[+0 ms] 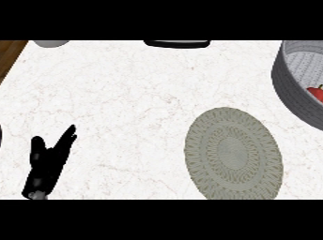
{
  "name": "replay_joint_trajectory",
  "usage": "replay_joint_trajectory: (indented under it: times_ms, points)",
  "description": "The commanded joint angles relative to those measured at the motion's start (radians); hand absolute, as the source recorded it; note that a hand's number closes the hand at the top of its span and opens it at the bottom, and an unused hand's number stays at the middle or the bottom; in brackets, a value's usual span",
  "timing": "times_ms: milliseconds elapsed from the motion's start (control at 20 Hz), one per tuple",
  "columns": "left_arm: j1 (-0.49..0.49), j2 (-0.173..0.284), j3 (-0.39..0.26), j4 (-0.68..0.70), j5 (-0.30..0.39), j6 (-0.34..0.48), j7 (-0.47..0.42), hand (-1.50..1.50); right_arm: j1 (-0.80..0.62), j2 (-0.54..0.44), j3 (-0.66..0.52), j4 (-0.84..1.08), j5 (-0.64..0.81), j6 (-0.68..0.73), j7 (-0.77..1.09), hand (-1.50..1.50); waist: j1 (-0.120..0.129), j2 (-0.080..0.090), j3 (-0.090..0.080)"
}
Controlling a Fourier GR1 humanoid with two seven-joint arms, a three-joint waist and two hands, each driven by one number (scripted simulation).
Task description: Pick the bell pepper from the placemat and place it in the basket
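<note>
Now we log the small red bell pepper (319, 94) lying inside the grey woven basket (289, 89), up-right of the round grey placemat (234, 153). Left hand (50, 157), far left of placemat, rests open, holding nothing; right hand unseen.

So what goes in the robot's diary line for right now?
bell pepper: in basket | placemat: bare | left hand: open, resting | right hand: unseen

There are no words, numbers, labels or signs to read anywhere here. The round grey woven placemat (233, 153) has only a ring pattern on it. The white marble counter top (123, 93) and the big grey woven basket (296, 93) carry no writing either.
</note>
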Motion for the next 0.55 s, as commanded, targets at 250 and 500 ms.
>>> replay_joint_trajectory:
  times_ms: [250, 500]
  points:
    - [0.020, -0.022, -0.020, 0.011, -0.004, -0.005, 0.019, 0.00, -0.048, -0.134, -0.101, 0.109, -0.074, 0.067, 0.080, -1.50, 0.008, 0.011, -0.004]
    - [0.012, -0.021, -0.015, 0.029, -0.017, 0.001, -0.008, 0.00, -0.015, -0.209, -0.139, 0.146, -0.104, 0.107, 0.101, -1.50, 0.003, 0.015, -0.003]
